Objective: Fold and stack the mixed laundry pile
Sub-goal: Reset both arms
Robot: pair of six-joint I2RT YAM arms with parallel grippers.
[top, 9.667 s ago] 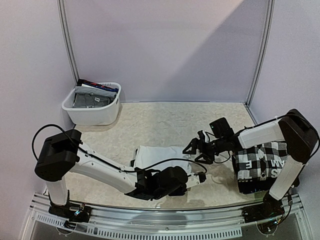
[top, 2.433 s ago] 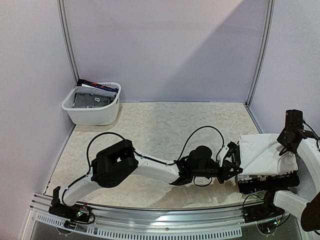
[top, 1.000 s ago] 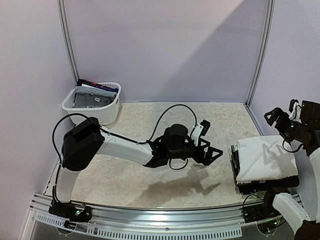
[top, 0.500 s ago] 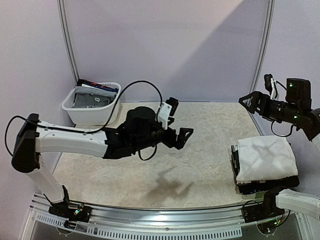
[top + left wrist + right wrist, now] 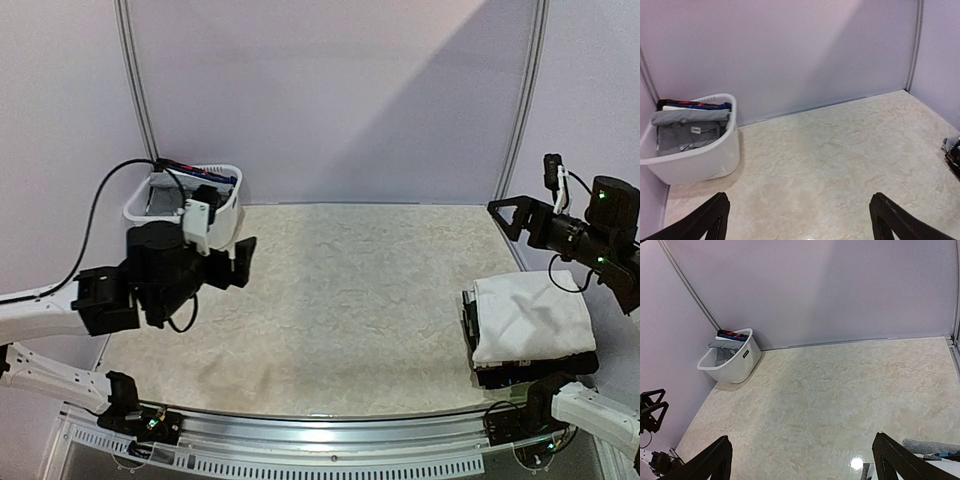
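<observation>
room: mid table (image 5: 350, 290) | blocks: basket (image 5: 695, 165) far-L, folded stack (image 5: 525, 318) near-R

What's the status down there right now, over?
Both claws open, empty: left claw beside the white basket, right claw raised near the folded stack. White cloth on top. More garments in basket. Nothing blocking either arm.

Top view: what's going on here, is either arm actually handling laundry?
Neither arm holds anything right now. The left gripper hangs open near the basket, which has clothes in it. The right gripper is open, raised behind the folded stack on the right, which has a white cloth on top.
</observation>
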